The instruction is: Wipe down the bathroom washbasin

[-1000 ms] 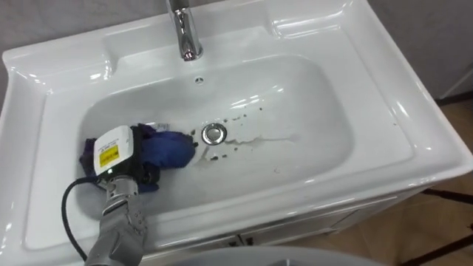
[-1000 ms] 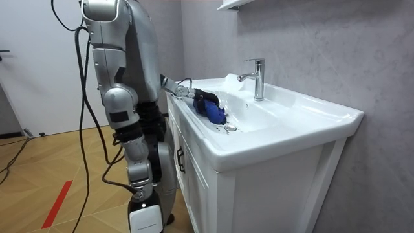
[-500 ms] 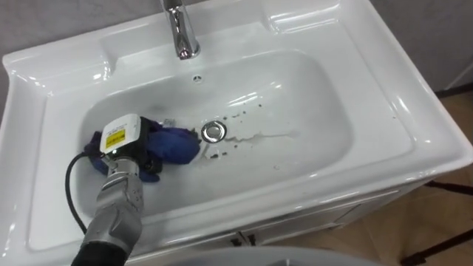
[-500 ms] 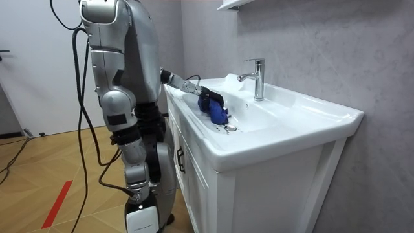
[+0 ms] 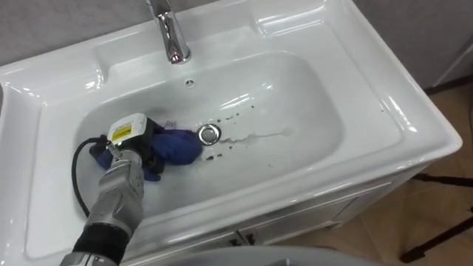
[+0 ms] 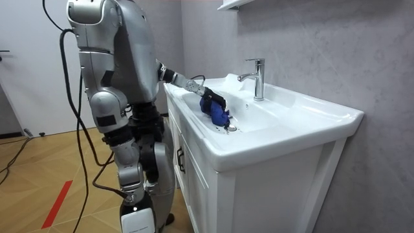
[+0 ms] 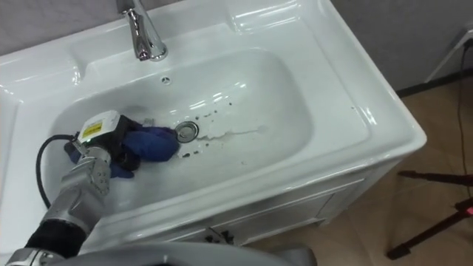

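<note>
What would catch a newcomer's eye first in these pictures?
The blue cloth stands out most, bunched in the robot's left hand on the bottom of the white basin, just left of the drain. Next come the dark specks scattered on the white around the drain and to its right. A chrome faucet rises at the back rim.

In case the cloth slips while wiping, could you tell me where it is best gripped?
Grip the blue cloth at its bunched middle, from above and the robot's left, where the left hand sits: the wad looks thickest there.
</note>
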Controlling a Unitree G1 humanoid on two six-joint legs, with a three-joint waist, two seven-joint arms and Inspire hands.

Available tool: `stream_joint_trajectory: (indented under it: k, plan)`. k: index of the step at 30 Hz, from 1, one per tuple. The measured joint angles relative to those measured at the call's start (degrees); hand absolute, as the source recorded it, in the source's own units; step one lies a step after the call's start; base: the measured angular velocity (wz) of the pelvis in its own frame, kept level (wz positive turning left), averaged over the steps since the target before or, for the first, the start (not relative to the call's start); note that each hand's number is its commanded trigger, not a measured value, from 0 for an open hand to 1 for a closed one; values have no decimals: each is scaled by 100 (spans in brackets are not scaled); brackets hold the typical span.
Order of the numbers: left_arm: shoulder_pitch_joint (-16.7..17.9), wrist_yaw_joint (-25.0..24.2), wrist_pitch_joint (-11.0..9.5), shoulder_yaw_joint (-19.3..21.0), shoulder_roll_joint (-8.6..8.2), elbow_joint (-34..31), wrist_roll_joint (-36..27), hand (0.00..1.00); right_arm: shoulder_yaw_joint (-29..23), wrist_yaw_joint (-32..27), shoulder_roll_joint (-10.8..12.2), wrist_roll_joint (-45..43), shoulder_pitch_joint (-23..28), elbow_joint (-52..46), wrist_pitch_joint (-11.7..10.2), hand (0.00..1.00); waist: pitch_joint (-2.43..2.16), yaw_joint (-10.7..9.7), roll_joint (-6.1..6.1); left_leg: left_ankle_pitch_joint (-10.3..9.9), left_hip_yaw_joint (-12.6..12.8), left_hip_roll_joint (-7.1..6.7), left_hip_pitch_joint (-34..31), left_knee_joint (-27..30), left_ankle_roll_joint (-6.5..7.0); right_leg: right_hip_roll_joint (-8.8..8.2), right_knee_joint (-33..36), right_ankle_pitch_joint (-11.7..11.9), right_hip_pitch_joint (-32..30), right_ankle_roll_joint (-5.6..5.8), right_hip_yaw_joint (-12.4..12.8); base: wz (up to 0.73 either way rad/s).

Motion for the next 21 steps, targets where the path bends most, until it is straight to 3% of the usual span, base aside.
stream_joint_trajectory:
  k: [11, 21]
  plan:
    - [3, 9, -1, -29, 0, 165, 179, 100, -154, 25, 0, -83, -1, 55, 58, 0, -34, 38, -69, 3, 87, 5, 123, -7, 0, 4, 0, -2, 28, 1, 93, -4]
    - [69, 366, 14, -17, -40, 310, 226, 100, -181, 90, 6, -441, 6, -19, 372, 0, -82, 35, -165, 4, 142, 20, 152, -17, 0, 22, 15, -9, 22, 3, 176, -3]
